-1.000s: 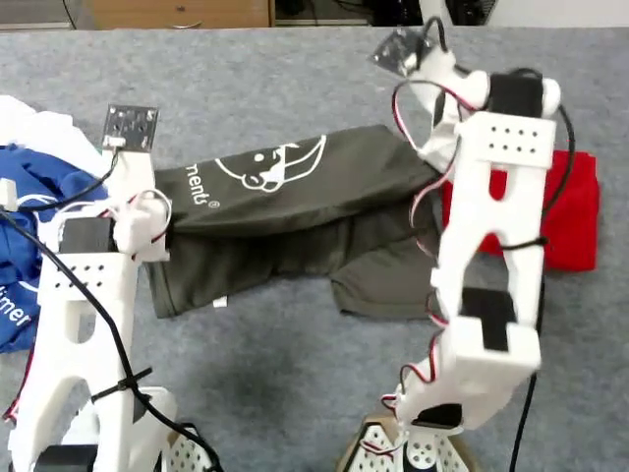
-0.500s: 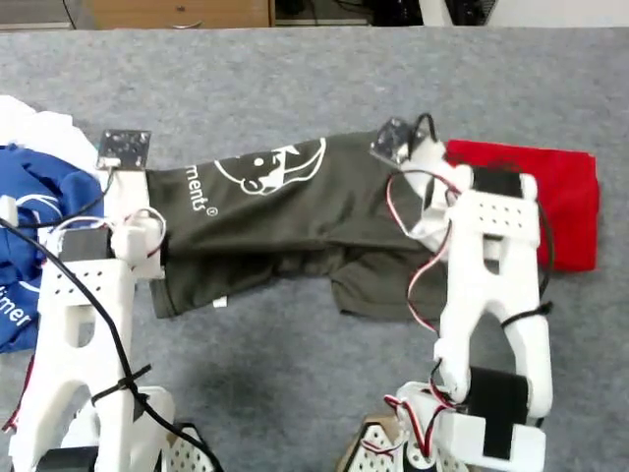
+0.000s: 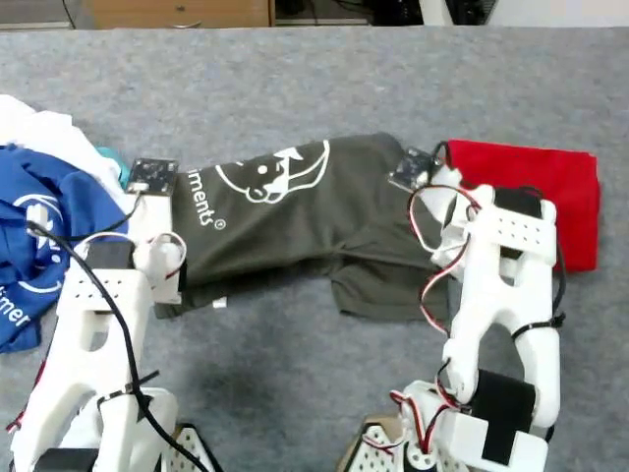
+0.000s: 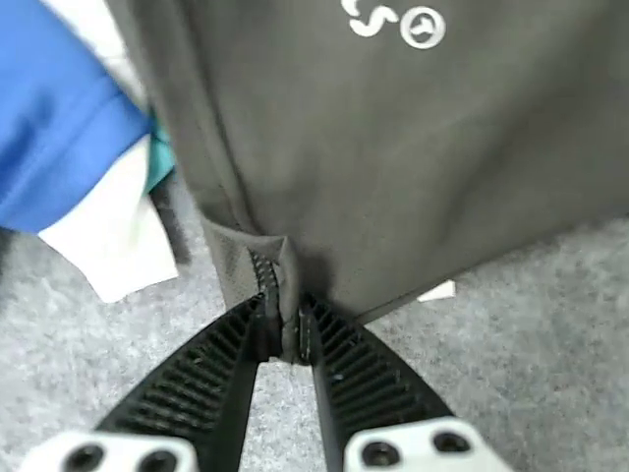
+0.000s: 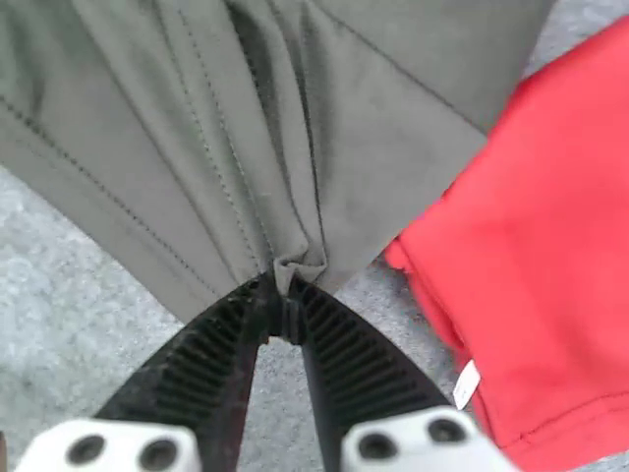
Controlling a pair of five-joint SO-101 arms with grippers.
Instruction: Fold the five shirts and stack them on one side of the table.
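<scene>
The grey felt-covered table (image 3: pixel 295 79) reaches back to a brown wooden cabinet (image 3: pixel 177 12) behind its far edge. A dark grey cotton shirt with white print (image 3: pixel 295 211) lies across the middle, between a crumpled blue and white shirt heap (image 3: pixel 39 216) and a folded red shirt (image 3: pixel 550 187). The left gripper (image 4: pixel 283 334) and the right gripper (image 5: pixel 285 310) are each closed tight on one end of the dark cloth.
</scene>
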